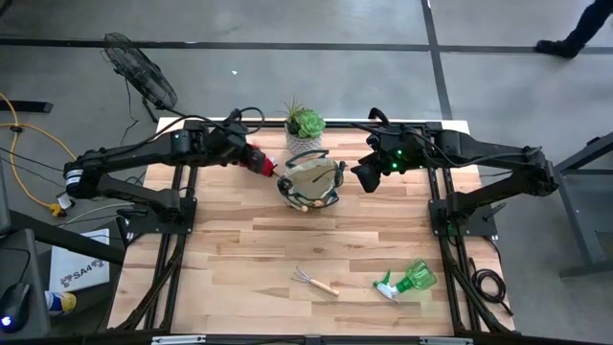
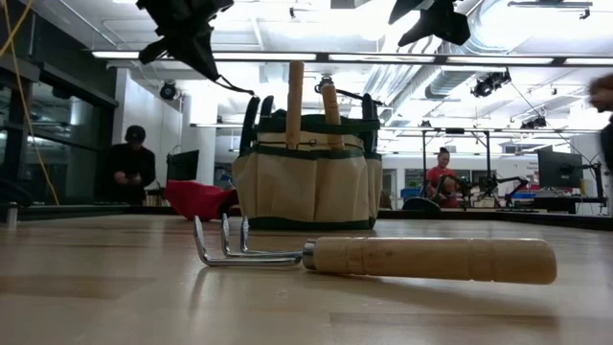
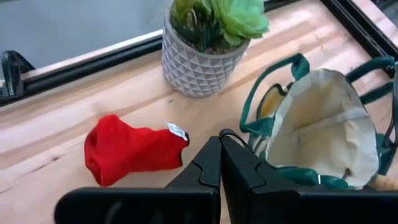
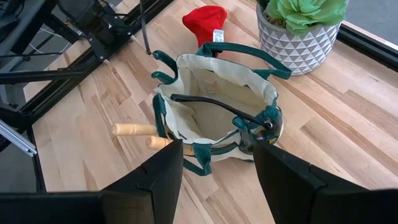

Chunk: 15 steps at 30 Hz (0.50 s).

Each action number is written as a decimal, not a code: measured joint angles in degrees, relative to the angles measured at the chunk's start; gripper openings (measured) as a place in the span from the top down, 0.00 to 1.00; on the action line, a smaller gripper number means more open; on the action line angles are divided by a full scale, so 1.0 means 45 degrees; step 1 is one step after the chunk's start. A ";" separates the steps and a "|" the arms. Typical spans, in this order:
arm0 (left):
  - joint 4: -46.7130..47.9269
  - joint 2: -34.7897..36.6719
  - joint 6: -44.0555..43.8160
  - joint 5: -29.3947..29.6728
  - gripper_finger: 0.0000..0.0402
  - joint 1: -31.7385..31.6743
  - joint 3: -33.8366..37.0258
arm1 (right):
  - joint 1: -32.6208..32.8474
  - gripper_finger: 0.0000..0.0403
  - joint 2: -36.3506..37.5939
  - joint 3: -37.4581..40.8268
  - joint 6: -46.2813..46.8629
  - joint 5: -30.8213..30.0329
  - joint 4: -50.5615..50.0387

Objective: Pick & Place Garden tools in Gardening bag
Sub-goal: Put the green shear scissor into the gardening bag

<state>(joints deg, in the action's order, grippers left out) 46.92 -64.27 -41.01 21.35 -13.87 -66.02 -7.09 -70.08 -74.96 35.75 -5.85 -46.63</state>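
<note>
Near the tabletop's far edge, the left pincer hangs clenched and empty above the red glove; the right pincer hovers released beside the gardening bag

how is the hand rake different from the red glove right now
The hand rake lies near the table's front edge, far from the gardening bag; the red glove lies right beside the bag, below the shut left gripper. The rake is rigid, with metal prongs and a pale wooden handle, stretched out flat; the glove is soft red fabric, crumpled in a heap. Both rest on the table, outside the bag, with no gripper holding either.
</note>
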 joint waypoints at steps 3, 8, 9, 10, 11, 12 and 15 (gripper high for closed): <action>-0.0011 0.0126 -0.0006 0.0620 1.00 0.0000 0.0000 | 0.0000 0.53 -0.0002 0.0000 0.0000 -0.0001 0.0000; 0.0055 0.0590 -0.0451 0.1783 1.00 -0.0005 0.0005 | -0.0005 0.53 -0.0002 0.0000 0.0005 0.0000 0.0000; 0.0095 0.0642 -0.0550 0.1911 1.00 -0.0005 0.0005 | 0.0000 0.53 0.0000 0.0000 0.0025 0.0000 0.0000; 0.0058 0.0676 -0.0610 0.1992 1.00 -0.0005 0.0005 | 0.0000 0.53 0.0003 0.0000 0.0057 0.0000 0.0004; 0.0034 0.0680 -0.0617 0.1958 1.00 -0.0005 0.0005 | -0.0004 0.53 0.0002 0.0000 0.0072 -0.0001 0.0005; 0.0079 0.0675 -0.0616 0.1835 1.00 -0.0006 0.0005 | -0.0003 0.53 0.0000 0.0000 0.0079 0.0000 0.0005; 0.0150 0.0510 -0.0549 0.1444 1.00 0.0005 0.0005 | -0.0001 0.53 -0.0002 0.0000 0.0084 0.0000 0.0005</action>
<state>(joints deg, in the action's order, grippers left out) 47.60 -61.97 -43.49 27.85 -13.85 -66.00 -7.10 -70.08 -74.96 36.13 -5.85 -46.61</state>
